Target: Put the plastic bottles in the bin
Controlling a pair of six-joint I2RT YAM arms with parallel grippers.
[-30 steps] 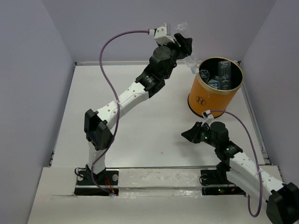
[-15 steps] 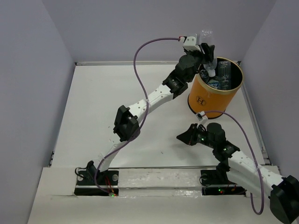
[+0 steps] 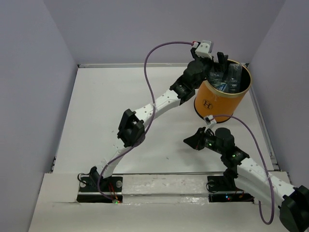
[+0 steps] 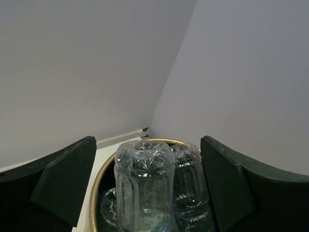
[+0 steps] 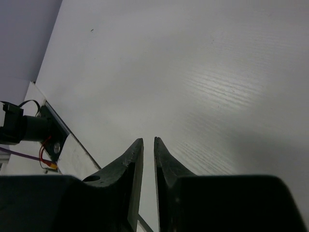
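Your left gripper (image 3: 218, 64) hangs over the far-left rim of the bin (image 3: 212, 104), jaws spread wide. In the left wrist view its fingers (image 4: 63, 186) sit at the two edges of the picture and neither touches anything; nothing is held.

Your right gripper (image 3: 192, 141) is low over the table (image 3: 120, 96) in front of the bin, well apart from it. Its jaws are drawn together to a thin slit with nothing between them.

The plastic bottles (image 3: 228, 77) are inside the bin. The top view shows only a clear jumble against the black inside. The left wrist view shows two of them standing side by side, long axes running up and down the picture, rounded capless ends toward the camera: the nearer bottle (image 4: 145, 188) and one just behind it (image 4: 189, 179). The right wrist view shows only bare tabletop and an arm base.
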